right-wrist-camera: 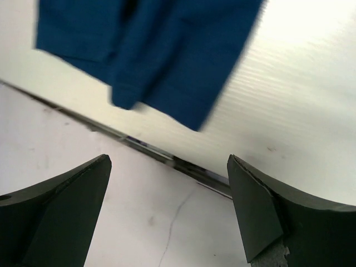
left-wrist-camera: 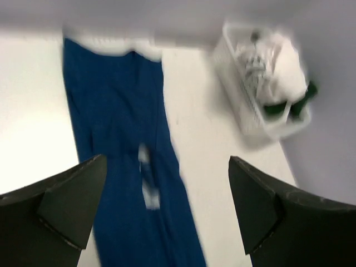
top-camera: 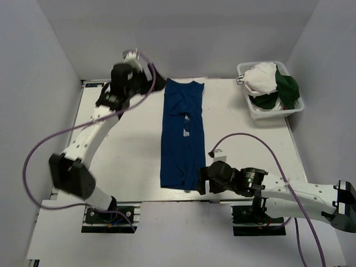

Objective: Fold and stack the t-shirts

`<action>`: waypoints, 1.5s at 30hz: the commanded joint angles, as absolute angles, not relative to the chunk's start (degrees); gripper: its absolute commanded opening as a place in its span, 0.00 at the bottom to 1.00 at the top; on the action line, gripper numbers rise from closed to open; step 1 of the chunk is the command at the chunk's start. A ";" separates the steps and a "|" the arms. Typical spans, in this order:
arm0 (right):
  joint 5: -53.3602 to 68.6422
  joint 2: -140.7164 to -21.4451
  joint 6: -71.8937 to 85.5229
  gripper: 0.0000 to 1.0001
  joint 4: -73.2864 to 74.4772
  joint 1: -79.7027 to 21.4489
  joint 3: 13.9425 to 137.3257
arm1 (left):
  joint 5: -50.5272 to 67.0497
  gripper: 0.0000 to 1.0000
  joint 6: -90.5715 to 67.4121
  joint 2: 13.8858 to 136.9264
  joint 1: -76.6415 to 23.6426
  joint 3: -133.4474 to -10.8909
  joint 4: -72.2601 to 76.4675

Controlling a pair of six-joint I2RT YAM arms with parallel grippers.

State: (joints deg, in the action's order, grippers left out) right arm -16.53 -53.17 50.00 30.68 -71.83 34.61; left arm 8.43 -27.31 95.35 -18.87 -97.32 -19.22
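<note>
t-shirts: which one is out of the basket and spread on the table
The royal blue t-shirt, lying as a long strip down the middle of the table. The white t-shirt and dark green t-shirt are bunched in the basket at far right.

place: robot lab cell | signs: bare white walls (top-camera: 178, 39) around white table (top-camera: 133, 147), arm mounts (top-camera: 108, 218) bolted at edge

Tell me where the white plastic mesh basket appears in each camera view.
Top external: the white plastic mesh basket sits at the upper right.
Left wrist: the basket is upper right too, blurred.
Right wrist: not in it.
Shared landmark: the royal blue t-shirt, visible in all three views.
</note>
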 commanded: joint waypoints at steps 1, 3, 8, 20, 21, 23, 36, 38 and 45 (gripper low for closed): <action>-17.67 -48.80 57.40 0.90 33.76 -70.40 31.56 | 14.66 1.00 -31.19 84.33 -20.03 -67.53 -20.06; -15.92 -47.03 56.78 0.90 29.72 -69.35 28.48 | 14.68 1.00 -34.44 77.64 -20.82 -58.66 -18.11; -12.76 -51.13 53.35 0.90 22.95 -66.72 26.11 | 15.73 1.00 -39.81 62.52 -24.25 -39.05 -22.31; -5.36 -64.77 51.15 0.69 15.04 -59.25 26.46 | 15.67 0.86 -46.23 64.58 -36.02 -25.66 -20.92; -4.67 -64.43 51.07 0.66 14.59 -58.98 26.11 | 14.60 0.86 -46.23 66.17 -36.82 -26.19 -21.79; -3.35 -64.25 50.98 0.58 13.98 -58.45 25.23 | 12.57 0.81 -46.84 70.82 -39.01 -28.12 -22.41; 2.02 -60.74 47.55 0.00 10.46 -56.51 21.45 | 5.63 0.00 -47.90 82.44 -45.87 -34.37 -24.43; 2.20 -58.98 46.85 0.00 11.07 -56.69 21.36 | 6.77 0.00 -47.90 80.52 -46.41 -34.98 -24.43; -2.72 -54.41 44.48 0.00 23.00 -56.69 28.47 | 4.48 0.00 -49.57 74.71 -48.08 -40.16 -30.05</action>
